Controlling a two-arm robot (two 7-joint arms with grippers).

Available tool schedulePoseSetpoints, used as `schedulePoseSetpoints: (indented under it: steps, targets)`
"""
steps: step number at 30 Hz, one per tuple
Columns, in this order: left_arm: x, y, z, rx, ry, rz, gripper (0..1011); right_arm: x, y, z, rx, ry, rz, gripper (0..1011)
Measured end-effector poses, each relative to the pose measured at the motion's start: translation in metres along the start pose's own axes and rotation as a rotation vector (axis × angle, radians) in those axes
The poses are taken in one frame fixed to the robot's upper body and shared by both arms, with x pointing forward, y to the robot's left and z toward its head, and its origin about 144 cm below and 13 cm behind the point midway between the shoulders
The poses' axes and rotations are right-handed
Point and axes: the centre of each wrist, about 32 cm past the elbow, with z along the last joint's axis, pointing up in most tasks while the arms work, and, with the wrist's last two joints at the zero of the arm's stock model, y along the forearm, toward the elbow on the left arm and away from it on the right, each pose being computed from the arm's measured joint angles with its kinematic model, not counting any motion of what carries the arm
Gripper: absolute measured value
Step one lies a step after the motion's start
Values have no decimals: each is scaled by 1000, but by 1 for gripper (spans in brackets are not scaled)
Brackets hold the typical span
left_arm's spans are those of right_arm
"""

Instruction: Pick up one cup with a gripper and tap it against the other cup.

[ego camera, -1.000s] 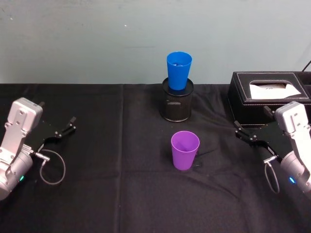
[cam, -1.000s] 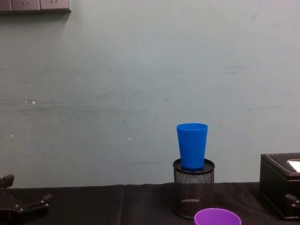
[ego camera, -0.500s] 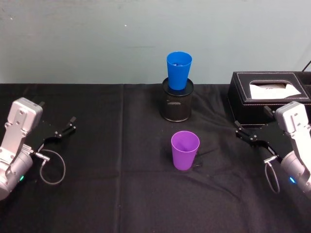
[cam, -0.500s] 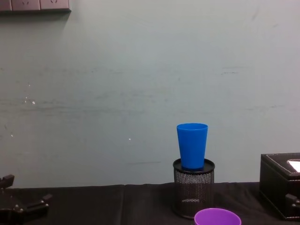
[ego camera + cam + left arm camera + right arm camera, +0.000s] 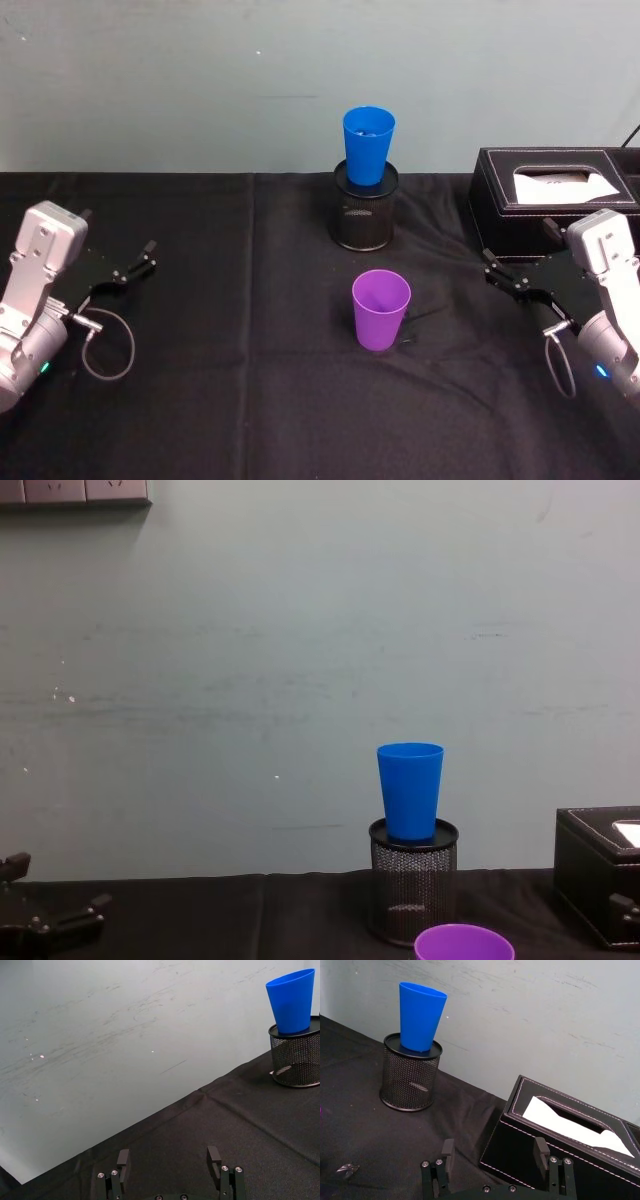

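plainly, the purple cup [image 5: 381, 308] is smooth, tapered plastic, and it stands upright with its mouth up on the black cloth [image 5: 230, 360] in the middle of the table. behind it, well apart, the blue cup [image 5: 368, 143] has the same plain tapered shape and sits upright on top of a round black mesh pen holder [image 5: 365, 215]. the blue cup's foot rests on the holder's flat top and is in view there. a black stitched tissue box [image 5: 555, 190] stands at the far right with white tissue in its slot, and the chest view cuts it off at the edge. that view also shows just the purple cup's rim at its bottom edge. the left gripper [image 5: 140, 258] rests low over the cloth at the table's left side. its two black fingers [image 5: 123, 1156] are spread wide, and the purple cup is well off to its right. the right gripper [image 5: 495, 268] sits low at the right side, just in front of the tissue box. its fingers [image 5: 540, 1144] are also parted, and the purple cup is well apart to its left, nearer the right gripper than the left
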Motion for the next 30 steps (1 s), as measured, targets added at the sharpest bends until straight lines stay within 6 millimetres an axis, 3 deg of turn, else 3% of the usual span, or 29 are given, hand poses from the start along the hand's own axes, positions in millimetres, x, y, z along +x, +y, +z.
schedulePoseSetpoints:
  steps: [30]
  targets:
    - [0, 0, 0, 0, 0, 0, 1000, 0, 0, 0, 0, 0, 0, 1002]
